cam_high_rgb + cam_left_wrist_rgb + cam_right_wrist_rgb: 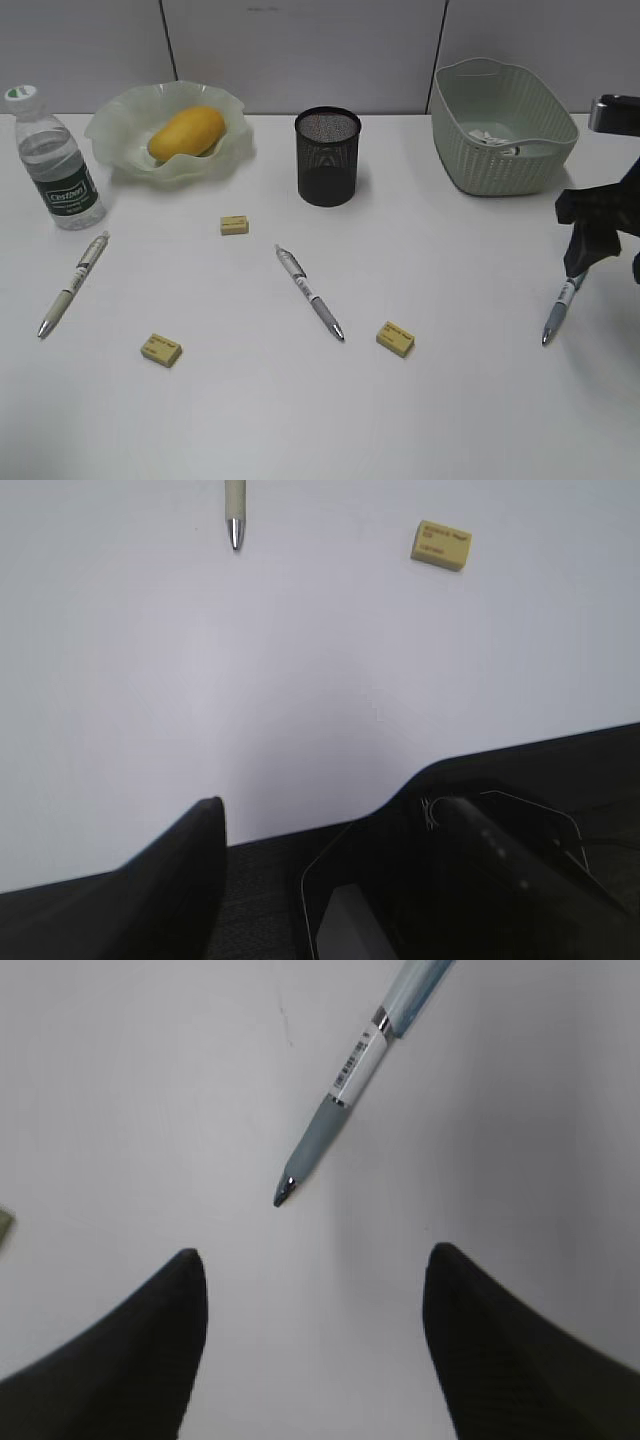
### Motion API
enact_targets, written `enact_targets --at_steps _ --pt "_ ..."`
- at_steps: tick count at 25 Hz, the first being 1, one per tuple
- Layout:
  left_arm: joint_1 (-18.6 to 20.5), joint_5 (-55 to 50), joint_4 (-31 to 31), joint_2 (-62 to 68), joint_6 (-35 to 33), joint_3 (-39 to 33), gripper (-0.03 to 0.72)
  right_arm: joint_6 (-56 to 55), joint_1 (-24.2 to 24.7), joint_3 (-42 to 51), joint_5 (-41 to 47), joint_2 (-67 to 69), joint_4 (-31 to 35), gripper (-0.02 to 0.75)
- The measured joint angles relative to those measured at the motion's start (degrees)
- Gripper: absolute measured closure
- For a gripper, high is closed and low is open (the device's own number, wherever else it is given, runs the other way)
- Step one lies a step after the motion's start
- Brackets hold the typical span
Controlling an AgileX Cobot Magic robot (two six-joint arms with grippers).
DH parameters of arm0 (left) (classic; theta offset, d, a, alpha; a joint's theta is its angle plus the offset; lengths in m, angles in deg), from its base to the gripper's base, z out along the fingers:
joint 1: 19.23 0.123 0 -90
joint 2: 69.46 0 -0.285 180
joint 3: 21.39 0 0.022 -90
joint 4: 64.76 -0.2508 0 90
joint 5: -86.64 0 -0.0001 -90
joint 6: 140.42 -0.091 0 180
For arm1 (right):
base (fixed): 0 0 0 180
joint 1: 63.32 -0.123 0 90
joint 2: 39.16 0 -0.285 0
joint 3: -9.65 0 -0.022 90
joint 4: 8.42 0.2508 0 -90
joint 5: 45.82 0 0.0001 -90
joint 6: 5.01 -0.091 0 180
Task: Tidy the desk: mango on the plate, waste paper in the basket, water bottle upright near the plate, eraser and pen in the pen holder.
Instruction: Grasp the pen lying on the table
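Note:
The mango (185, 132) lies on the wavy-rimmed plate (120, 122). The water bottle (58, 165) stands upright left of the plate. The pen holder (328, 157) stands at the back centre of the desk (450, 400). The waste paper (490, 137) lies in the basket (505, 150). Three pens lie on the desk: left (72, 283), middle (309, 291), right (558, 308). Three erasers lie near them (234, 225) (161, 349) (395, 338). My right gripper (582, 258) (315, 1270) is open just above the right pen (345, 1090). My left gripper (340, 825) is open and empty at the desk's front edge, out of the exterior view.
The left wrist view shows the tip of a pen (234, 510) and an eraser (440, 544) ahead of the jaws, and dark equipment with cables (500, 880) below the desk edge. A grey partition wall (300, 50) stands behind the desk.

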Motion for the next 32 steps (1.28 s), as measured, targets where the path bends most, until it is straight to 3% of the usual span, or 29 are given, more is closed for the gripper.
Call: enact_targets --at_steps 6,11,32 --pt "0.0 0.0 -0.05 0.0 0.0 0.0 0.19 -3.49 2.57 -5.62 -0.05 11.72 0.18 0.209" --pt "0.0 0.0 -0.05 0.0 0.0 0.0 0.19 -5.36 5.07 -8.29 -0.16 17.5 0.18 0.254" --pt "0.0 0.07 -0.05 0.0 0.0 0.0 0.19 -11.49 5.32 -13.32 -1.5 28.03 0.22 0.387"
